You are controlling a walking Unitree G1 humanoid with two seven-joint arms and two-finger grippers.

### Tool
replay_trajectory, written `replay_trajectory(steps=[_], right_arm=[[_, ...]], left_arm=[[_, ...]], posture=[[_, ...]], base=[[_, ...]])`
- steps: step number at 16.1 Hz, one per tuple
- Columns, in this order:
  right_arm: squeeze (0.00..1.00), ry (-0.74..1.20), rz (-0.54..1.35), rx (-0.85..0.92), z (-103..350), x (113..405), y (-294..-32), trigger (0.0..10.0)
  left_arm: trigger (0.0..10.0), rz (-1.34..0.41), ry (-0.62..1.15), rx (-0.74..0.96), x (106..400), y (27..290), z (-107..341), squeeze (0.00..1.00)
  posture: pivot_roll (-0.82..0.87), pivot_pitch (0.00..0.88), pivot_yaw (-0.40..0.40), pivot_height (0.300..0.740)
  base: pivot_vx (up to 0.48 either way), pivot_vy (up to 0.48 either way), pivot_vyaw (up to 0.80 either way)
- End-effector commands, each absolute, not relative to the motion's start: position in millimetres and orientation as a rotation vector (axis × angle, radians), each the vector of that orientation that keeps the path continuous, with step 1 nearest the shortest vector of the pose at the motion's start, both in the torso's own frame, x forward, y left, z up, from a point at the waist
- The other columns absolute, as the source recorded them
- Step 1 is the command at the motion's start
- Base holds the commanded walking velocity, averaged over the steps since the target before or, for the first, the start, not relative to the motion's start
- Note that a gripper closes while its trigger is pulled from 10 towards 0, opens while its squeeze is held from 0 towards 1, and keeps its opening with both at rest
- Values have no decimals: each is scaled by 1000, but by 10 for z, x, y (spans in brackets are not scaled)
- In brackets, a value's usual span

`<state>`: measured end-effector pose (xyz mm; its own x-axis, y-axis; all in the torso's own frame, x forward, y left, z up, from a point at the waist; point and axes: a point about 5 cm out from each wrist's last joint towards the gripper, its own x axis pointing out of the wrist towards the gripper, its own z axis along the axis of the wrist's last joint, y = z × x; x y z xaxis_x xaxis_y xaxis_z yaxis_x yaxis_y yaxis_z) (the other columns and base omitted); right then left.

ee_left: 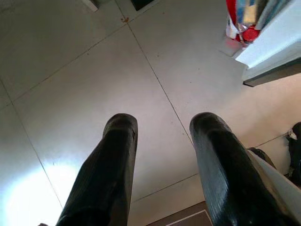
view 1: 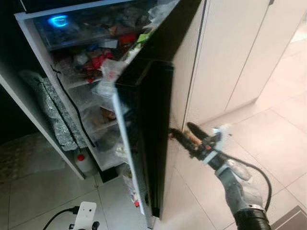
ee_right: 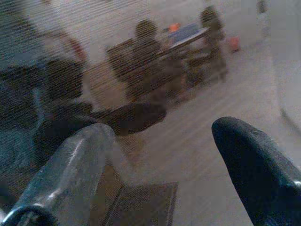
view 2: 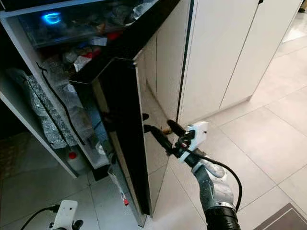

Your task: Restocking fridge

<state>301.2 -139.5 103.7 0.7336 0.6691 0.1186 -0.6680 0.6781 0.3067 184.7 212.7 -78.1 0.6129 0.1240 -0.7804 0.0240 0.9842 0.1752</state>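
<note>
The fridge (view 1: 96,62) stands open, its shelves crammed with bags and packets under a blue light (view 1: 58,20). Its glossy black door (view 1: 144,134) is swung partway out towards me. My right gripper (view 1: 181,129) is at the door's outer face at mid height, open, with its fingertips at or almost on the surface and nothing between them. In the right wrist view the fingers (ee_right: 244,155) point at the shiny door, which mirrors a room. My left gripper (ee_left: 160,125) hangs low and open over the floor tiles, holding nothing.
White cupboard doors (view 1: 230,52) run along the wall right of the fridge. A bottle with a red cap (view 1: 82,162) stands on the floor by the fridge's base. A black cable (view 1: 72,108) hangs down the fridge's front edge. Packets sit in the lower door shelf (view 1: 132,189).
</note>
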Motion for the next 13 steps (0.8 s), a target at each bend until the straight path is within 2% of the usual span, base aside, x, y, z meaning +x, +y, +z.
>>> replay_trajectory(steps=[1,8,13], right_arm=[[0,8,799,318,1084,2990,-1276,10000],[0,12,930,291,1209,2910,-836,10000],[0,7,933,256,1311,3047,-388,10000]], left_arm=[[10000,68,940,183,1774,2155,-814,0],[10000,78,948,181,1730,2165,-832,0],[10000,89,948,182,1728,2166,-833,0]], posture=[[-195,0,29,740],[-174,0,19,740],[-164,0,13,740]], base=[[0,0,0],[0,0,0],[0,0,0]])
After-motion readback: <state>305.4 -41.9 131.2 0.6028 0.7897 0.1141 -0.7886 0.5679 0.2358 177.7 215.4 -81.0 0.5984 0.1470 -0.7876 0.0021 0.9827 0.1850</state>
